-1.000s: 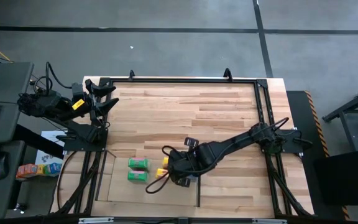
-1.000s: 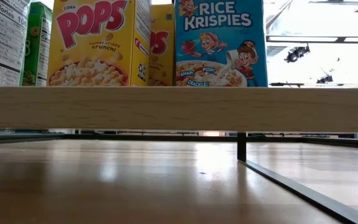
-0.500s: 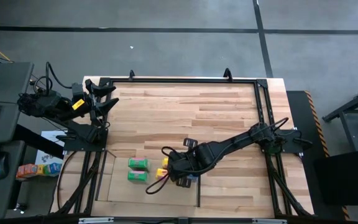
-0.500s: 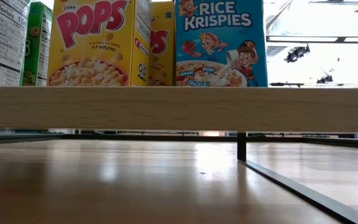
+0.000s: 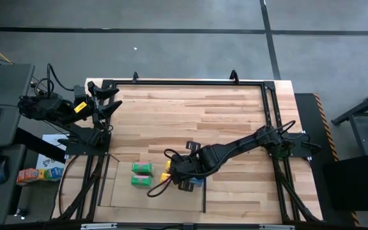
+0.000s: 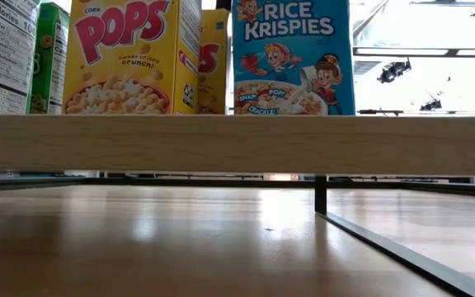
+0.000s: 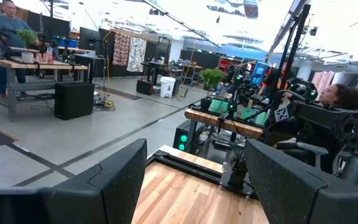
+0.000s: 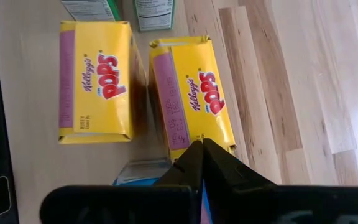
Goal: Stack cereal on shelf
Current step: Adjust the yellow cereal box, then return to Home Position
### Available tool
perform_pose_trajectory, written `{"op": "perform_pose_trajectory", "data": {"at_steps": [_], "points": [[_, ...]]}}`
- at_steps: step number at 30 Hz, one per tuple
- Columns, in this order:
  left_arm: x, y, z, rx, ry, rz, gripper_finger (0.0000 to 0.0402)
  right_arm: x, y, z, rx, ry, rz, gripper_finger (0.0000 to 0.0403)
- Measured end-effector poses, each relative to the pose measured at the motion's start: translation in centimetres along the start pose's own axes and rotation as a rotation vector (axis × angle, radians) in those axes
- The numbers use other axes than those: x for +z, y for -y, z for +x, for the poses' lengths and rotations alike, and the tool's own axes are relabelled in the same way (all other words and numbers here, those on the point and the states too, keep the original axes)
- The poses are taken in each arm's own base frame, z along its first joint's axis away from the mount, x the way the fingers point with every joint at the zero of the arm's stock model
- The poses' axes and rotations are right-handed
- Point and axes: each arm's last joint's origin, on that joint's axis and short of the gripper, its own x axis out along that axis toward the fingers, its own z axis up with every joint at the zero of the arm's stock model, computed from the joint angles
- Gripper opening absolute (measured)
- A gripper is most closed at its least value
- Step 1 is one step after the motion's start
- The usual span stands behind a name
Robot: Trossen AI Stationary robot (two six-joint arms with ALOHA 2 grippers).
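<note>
Yellow boxes (image 8: 95, 81) sit close; right pincer (image 8: 202, 155) closed beside them, nudge gently. Left pincer (image 7: 194, 180) open, parked at counter (image 5: 235, 115) edge.

cereal boxes (image 5: 142, 174) on pale shelf (image 5: 117, 191)

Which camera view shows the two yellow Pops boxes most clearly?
The right wrist view: both yellow Pops boxes lie side by side, tops and printed names readable, beyond the right gripper. The low view shows one front fully, the second partly hidden behind it. The high view shows only a yellow sliver. The left wrist view shows none.
</note>
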Motion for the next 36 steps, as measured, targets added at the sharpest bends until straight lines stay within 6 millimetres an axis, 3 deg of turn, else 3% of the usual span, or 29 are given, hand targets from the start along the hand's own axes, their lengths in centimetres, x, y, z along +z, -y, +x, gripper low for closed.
{"op": "perform_pose_trajectory", "data": {"at_steps": [29,36], "points": [[0.0,0.0,0.0,0.0,-0.001,0.001,0.0261,1.1,-0.2,1.2,0.076,0.044,0.03,0.0],[0.0,0.0,0.0,0.0,0.0,0.001,0.0261,1.0,1.0,-2.1,0.069,0.09,0.012,0.0]]}}
